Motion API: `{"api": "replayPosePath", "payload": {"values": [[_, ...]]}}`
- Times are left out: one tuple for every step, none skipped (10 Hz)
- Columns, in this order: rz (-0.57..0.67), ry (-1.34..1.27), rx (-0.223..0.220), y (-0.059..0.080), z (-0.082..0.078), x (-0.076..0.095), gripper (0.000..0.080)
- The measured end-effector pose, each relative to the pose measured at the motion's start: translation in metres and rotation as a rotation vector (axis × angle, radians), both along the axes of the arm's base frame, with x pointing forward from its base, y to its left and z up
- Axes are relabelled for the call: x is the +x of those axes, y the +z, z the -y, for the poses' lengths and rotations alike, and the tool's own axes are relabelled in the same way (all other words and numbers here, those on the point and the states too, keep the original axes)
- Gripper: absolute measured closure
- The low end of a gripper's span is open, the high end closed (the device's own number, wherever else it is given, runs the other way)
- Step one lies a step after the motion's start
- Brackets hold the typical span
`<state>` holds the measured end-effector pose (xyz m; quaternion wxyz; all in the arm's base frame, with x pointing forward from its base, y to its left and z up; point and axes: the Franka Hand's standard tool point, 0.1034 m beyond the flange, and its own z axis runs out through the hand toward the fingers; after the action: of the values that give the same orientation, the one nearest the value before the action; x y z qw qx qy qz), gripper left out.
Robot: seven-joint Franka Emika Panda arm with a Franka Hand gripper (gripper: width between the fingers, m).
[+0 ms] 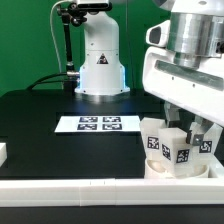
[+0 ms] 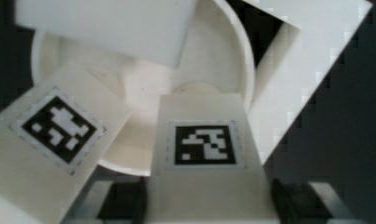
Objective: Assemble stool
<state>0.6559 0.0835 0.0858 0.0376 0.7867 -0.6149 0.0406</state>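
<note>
Exterior view shows one stool [image 1: 178,150] near the desk's [image 1: 40,110] front edge, on the exterior view's right: a white ring seat bearing three tagged blocky legs. One marker board [image 1: 98,124] lies mid-desk, one white rail [image 1: 100,193] along the front. The pincer [image 1: 190,128] is clamped on one leg [image 2: 206,140].

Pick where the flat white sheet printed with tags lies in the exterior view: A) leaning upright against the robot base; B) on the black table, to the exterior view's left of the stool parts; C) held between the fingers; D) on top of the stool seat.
B: the marker board lies flat on the black table, toward the exterior view's left of the stool, with nothing on it.
</note>
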Motion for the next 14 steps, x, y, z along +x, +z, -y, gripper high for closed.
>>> {"api": "replayPosePath", "payload": {"values": [[0.017,-0.102,0.006,-0.0005,-0.004,0.0,0.0463],[0.039,-0.192,0.015,-0.0008,-0.0057,0.0009,0.0463],[0.052,-0.277,0.023,-0.001,-0.0053,0.0007,0.0463],[0.061,-0.355,0.032,-0.001,-0.0056,0.0006,0.0463],[0.07,-0.449,0.048,-0.0011,-0.0073,0.0009,0.0463],[0.071,-0.469,0.061,-0.0013,-0.0073,0.001,0.0463],[0.07,-0.494,0.071,-0.0014,-0.0074,0.0011,0.0463],[0.072,-0.522,0.081,-0.0013,-0.008,0.0012,0.0463],[0.073,-0.532,0.084,-0.0012,-0.0078,0.0013,0.0463],[0.073,-0.554,0.094,-0.0011,-0.0079,0.0015,0.0463],[0.073,-0.559,0.1,-0.0009,-0.0086,0.0016,0.0463],[0.071,-0.533,0.101,-0.0009,-0.009,0.0017,0.0462],[0.07,-0.5,0.102,0.0006,-0.0088,0.0026,0.0462],[0.064,-0.436,0.103,0.0086,-0.0071,0.0057,0.0271]]}}
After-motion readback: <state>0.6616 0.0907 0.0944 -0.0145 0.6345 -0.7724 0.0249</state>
